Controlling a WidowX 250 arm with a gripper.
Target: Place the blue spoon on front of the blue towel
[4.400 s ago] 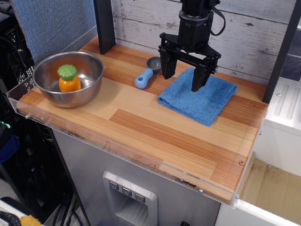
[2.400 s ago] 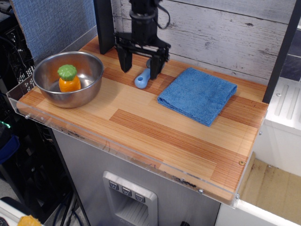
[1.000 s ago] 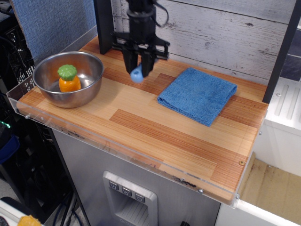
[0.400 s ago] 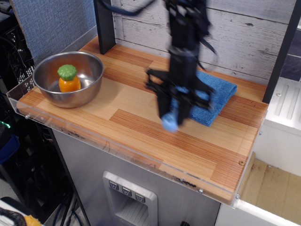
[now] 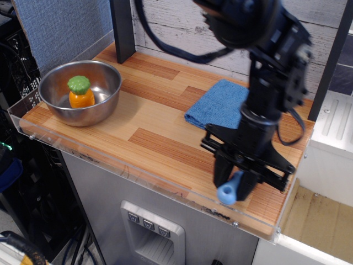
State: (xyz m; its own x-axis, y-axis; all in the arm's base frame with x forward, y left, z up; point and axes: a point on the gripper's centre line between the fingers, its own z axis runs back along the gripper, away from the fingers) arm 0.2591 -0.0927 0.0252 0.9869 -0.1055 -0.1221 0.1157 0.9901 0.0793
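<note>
My gripper [image 5: 236,185] is shut on the blue spoon [image 5: 228,191]. The light-blue handle end sticks out below the fingers; the scoop is hidden between them. The spoon hangs low over the table's front right part, near the front edge. I cannot tell whether it touches the wood. The blue towel [image 5: 217,104] lies flat behind the gripper, toward the back wall. The arm covers its right half.
A steel bowl [image 5: 80,91] with an orange and green toy [image 5: 80,91] stands at the left end of the wooden table [image 5: 143,141]. A clear plastic lip runs along the front edge. A dark post stands at the back left.
The gripper closed on the spoon at the back left of the towel, lifted it, and carried it forward and right to the table's front right.
</note>
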